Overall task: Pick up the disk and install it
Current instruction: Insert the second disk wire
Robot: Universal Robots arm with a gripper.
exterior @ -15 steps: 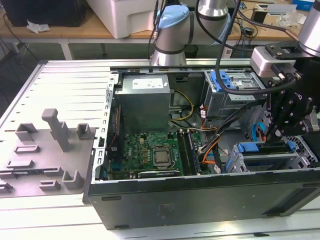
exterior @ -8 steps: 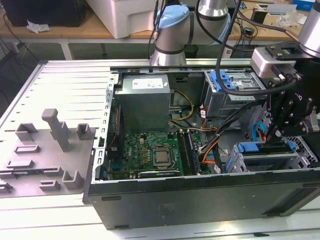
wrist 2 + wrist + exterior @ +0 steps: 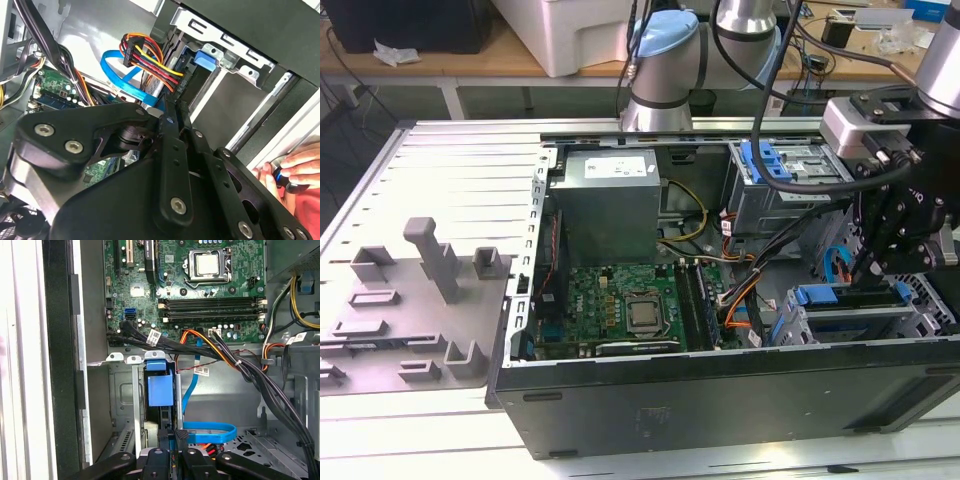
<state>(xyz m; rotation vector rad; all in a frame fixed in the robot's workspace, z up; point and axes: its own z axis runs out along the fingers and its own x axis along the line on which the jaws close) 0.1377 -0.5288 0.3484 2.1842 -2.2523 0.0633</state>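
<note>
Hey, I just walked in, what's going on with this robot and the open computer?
A single robot arm is working inside an open computer case lying on its side. Its pincer is nearly shut just above the disk, which stands on edge in its blue caddy in a slot of the metal drive cage, next to the motherboard. I cannot tell whether the disk is fully seated. In the second wrist view a person's hands hold a small black device beyond the table's edge.

Even, bright overhead light; soft focus, slight glare.
</note>
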